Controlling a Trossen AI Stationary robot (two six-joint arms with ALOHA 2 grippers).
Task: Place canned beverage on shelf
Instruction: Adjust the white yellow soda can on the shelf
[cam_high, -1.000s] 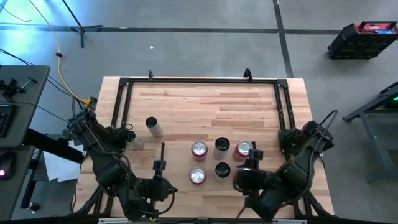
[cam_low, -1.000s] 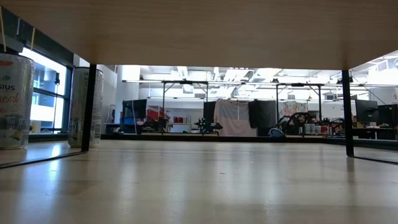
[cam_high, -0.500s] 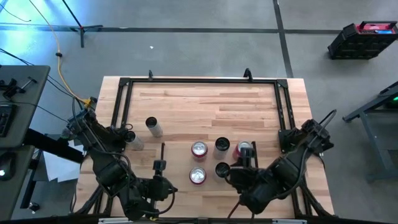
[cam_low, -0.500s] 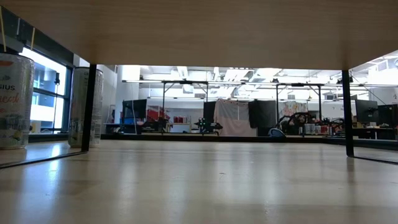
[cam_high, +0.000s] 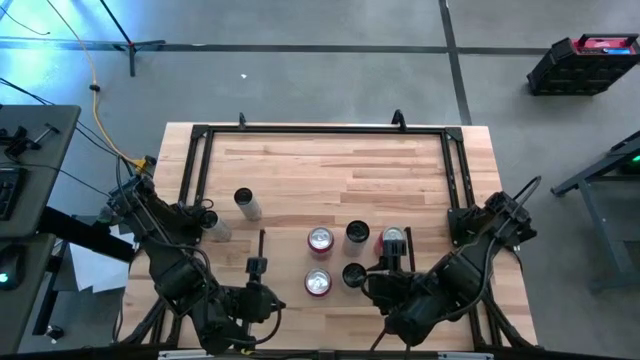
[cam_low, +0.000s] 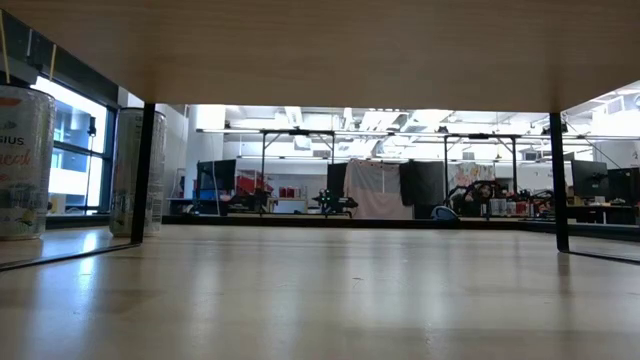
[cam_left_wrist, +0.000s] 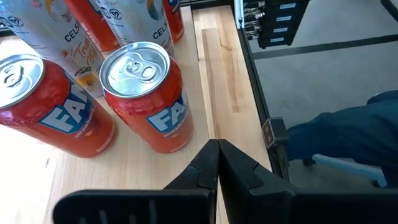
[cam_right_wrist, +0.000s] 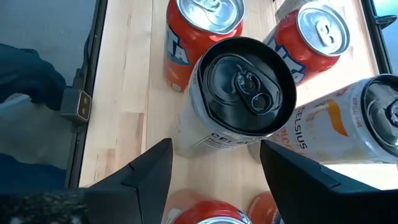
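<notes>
Several cans stand together on the shelf at the table's near middle. My right gripper (cam_high: 375, 270) (cam_right_wrist: 214, 152) is open beside a white can with a black top (cam_high: 355, 273) (cam_right_wrist: 242, 93). Its two fingers stand on either side of the can's lower body, and no touch shows. Around this can stand orange-red cans (cam_right_wrist: 205, 25) (cam_right_wrist: 317, 37) and a second white black-topped can (cam_right_wrist: 373, 118). My left gripper (cam_high: 258, 262) (cam_left_wrist: 217, 155) is shut and hangs a little short of two orange-red cans (cam_left_wrist: 146, 93) (cam_left_wrist: 43, 106), touching nothing. The shelf (cam_low: 320, 50) shows from below in the low view.
Two more tall cans (cam_high: 245, 203) (cam_high: 215, 225) stand at the table's left, also seen in the low view (cam_low: 20, 160) (cam_low: 135, 170) by a thin black post (cam_low: 150, 170). A black frame (cam_high: 320, 130) runs along the far edge. Blue cloth (cam_left_wrist: 348, 137) shows beyond the table's edge.
My right gripper has moved a short way toward the table's left, off the red can at the right and up to the near black-topped can, rolling a little. Its fingers have stayed open. The near black-topped can has shifted slightly to the left; the other cans have not moved.
</notes>
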